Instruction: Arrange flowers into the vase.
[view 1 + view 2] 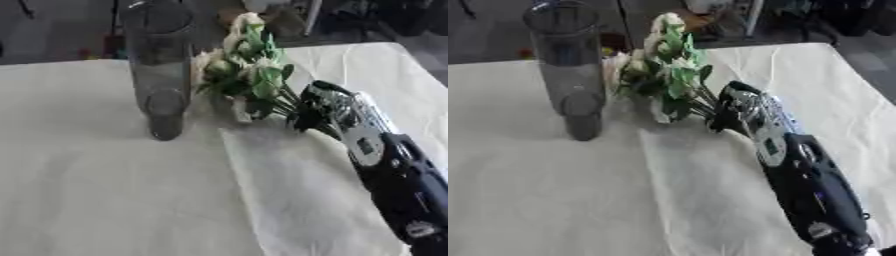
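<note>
A tall clear glass vase (161, 65) stands upright on the white-clothed table (105, 190), left of centre. Just to its right is a bunch of pale flowers with green leaves (249, 65), its blooms pointing up and away and its stems running down to the right. My right hand (324, 107) reaches in from the lower right with its fingers curled round those stems. The flower heads sit beside the vase's upper half, outside it. The vase looks empty. My left hand shows in neither view.
The table's far edge runs behind the vase, with dark floor and blurred furniture (350, 15) beyond it. A fold in the cloth (241, 185) runs from the flowers toward the front edge. The table's right edge (420, 65) lies close to my right arm.
</note>
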